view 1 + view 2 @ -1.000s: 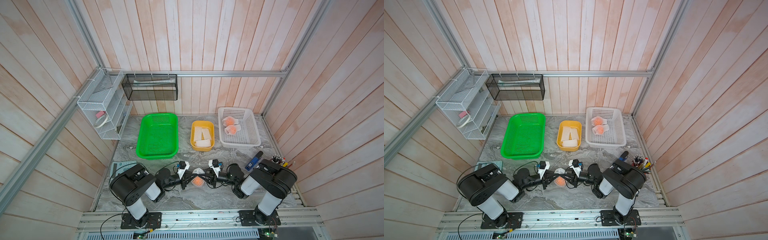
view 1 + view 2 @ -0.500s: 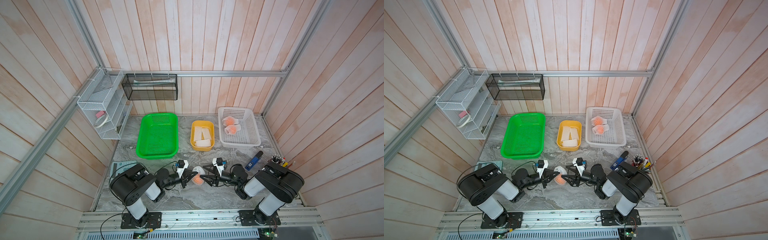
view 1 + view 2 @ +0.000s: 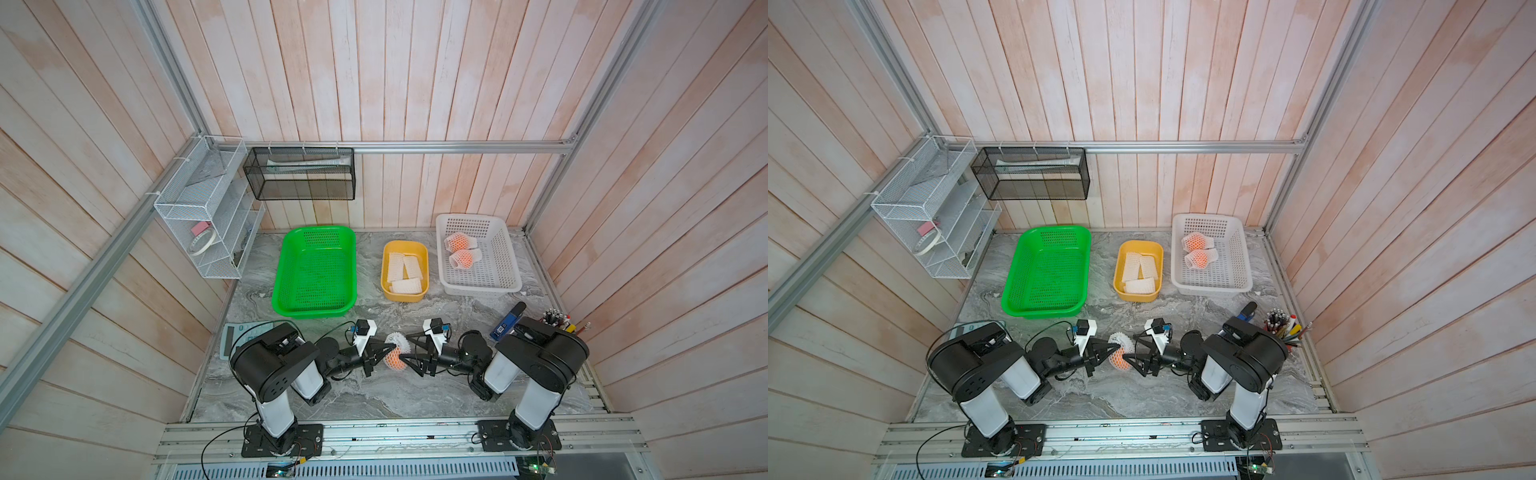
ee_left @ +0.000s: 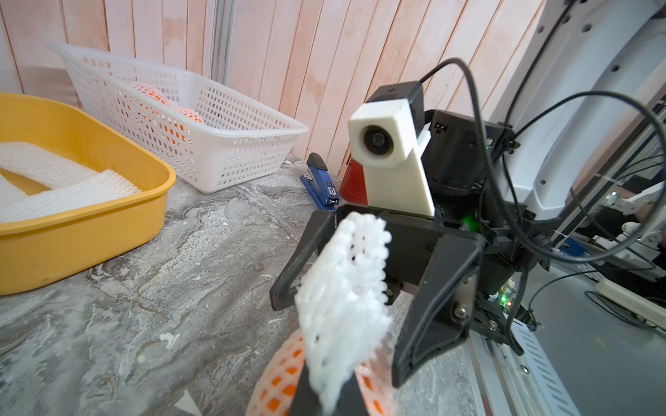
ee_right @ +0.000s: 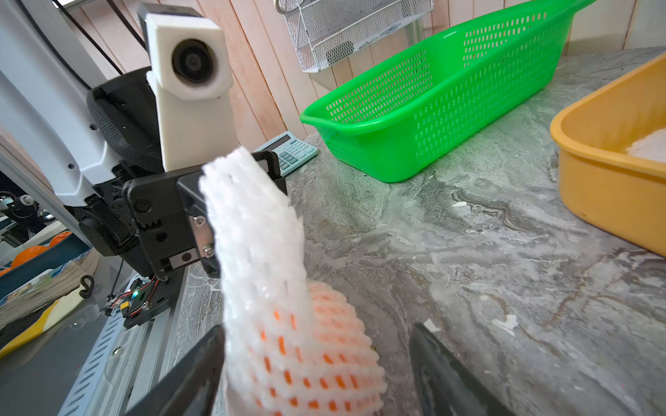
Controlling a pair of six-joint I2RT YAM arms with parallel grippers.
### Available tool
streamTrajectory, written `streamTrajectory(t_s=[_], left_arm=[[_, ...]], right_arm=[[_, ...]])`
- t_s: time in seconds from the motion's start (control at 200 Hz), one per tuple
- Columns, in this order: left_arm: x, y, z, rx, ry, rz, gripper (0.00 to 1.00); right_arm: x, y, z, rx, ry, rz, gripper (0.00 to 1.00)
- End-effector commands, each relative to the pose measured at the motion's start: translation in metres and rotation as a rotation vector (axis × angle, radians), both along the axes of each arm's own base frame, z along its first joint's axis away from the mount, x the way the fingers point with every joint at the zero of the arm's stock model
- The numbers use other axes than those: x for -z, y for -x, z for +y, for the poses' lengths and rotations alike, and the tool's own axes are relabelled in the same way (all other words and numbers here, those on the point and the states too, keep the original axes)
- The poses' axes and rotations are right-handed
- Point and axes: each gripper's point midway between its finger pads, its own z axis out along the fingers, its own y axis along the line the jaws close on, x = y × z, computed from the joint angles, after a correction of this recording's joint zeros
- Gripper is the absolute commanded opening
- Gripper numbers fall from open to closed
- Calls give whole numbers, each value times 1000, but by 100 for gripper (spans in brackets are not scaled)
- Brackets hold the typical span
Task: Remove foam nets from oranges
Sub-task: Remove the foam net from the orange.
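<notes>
Since 1 second earlier, right gripper [image 3: 409, 360] has spread wide and empty beside the netted orange [image 3: 395, 362] at near centre; left gripper [image 3: 384, 354] pinches the foam net [image 5: 259, 230]. Net: soft, light, stretchy; grasp its loose end, fruit firm.

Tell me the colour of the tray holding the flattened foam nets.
Yellow tray; the white foam nets lie in it. Clearest in both top views.
</notes>
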Motion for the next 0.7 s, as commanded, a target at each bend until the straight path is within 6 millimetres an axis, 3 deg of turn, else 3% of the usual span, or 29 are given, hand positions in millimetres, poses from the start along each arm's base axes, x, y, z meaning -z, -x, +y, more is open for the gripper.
streamTrajectory(t_s=[0.0, 0.28, 0.695], left_arm=[[-13, -2, 0, -3, 40, -36, 0], [-11, 1, -1, 7, 43, -26, 0], [-12, -2, -2, 2, 48, -19, 0]], right_arm=[[-6, -2, 5, -3, -26, -29, 79], [-12, -6, 9, -4, -54, -45, 51], [-13, -13, 13, 4, -17, -25, 25]])
